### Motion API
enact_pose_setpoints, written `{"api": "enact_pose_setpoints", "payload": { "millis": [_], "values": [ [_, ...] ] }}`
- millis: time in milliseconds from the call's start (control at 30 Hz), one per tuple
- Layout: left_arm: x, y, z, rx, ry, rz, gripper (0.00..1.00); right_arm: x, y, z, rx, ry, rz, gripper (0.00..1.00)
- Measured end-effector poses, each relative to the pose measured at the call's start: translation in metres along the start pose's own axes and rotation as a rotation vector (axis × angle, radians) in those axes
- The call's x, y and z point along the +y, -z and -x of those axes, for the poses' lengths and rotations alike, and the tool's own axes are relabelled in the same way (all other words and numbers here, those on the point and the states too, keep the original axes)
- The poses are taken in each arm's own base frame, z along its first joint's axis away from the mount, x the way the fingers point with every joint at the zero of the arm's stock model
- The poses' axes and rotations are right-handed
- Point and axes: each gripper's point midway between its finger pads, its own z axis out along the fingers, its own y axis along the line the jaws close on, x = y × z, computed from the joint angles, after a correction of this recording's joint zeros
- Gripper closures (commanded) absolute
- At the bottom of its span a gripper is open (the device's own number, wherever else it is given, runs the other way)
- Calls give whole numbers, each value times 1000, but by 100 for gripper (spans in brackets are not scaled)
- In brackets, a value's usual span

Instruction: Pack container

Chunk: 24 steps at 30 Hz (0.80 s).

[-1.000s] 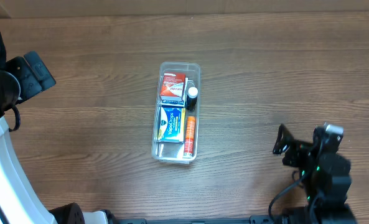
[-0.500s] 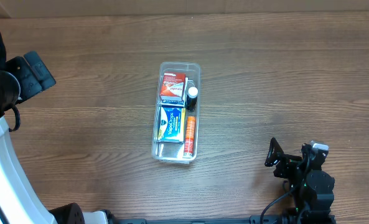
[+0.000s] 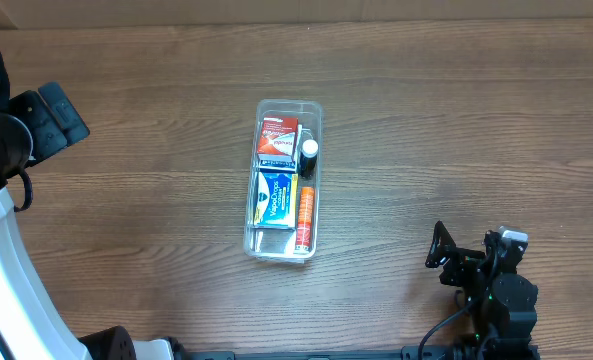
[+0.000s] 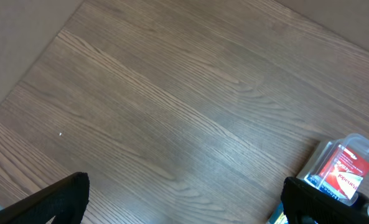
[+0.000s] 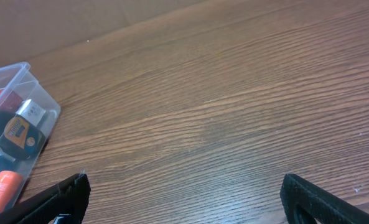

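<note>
The clear plastic container (image 3: 316,115) stands in the middle of the table. It holds a red box (image 3: 276,137), a blue box (image 3: 274,192), a small black bottle with a white cap (image 3: 308,157) and an orange tube (image 3: 303,215). My left gripper (image 3: 56,115) is open and empty at the far left, well away from the container. My right gripper (image 3: 441,250) is open and empty at the front right. The container's corner shows in the left wrist view (image 4: 364,142) and in the right wrist view (image 5: 44,102).
The wooden table (image 3: 456,120) is bare around the container. A pale wall or board edge runs along the back (image 3: 276,8). My right arm's body (image 3: 506,300) sits at the front edge.
My right arm drew back toward the front edge and a little left one second ago; since half a second ago nothing has moved.
</note>
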Motion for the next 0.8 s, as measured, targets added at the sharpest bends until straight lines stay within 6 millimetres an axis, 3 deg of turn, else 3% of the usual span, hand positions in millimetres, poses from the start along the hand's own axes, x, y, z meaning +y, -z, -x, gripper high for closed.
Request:
{"api": "enact_pose_setpoints", "payload": {
  "millis": [133, 233, 333, 433, 533, 633, 733, 800],
  "values": [
    [2, 4, 0, -13, -13, 5, 0, 0, 0, 0, 0, 0, 0, 0],
    [3, 21, 6, -101, -46, -11, 0, 0, 0, 0, -1, 0, 0, 0],
    [-24, 61, 27, -387, -179, -174, 0, 0, 0, 0, -1, 0, 1, 0],
    [-45, 75, 11, -539, -319, -289, 0, 0, 0, 0, 0, 0, 0, 0],
    [-60, 49, -28, -576, -401, -366, 0, 0, 0, 0, 1, 0, 0, 0],
    [-72, -5, -79, -554, -435, -427, 0, 0, 0, 0, -2, 0, 1, 0],
    [-67, -58, -138, -529, -419, -461, 0, 0, 0, 0, -2, 0, 1, 0],
    [-62, -70, -156, -596, -405, -481, 0, 0, 0, 0, -2, 1, 1, 0]
  ]
}}
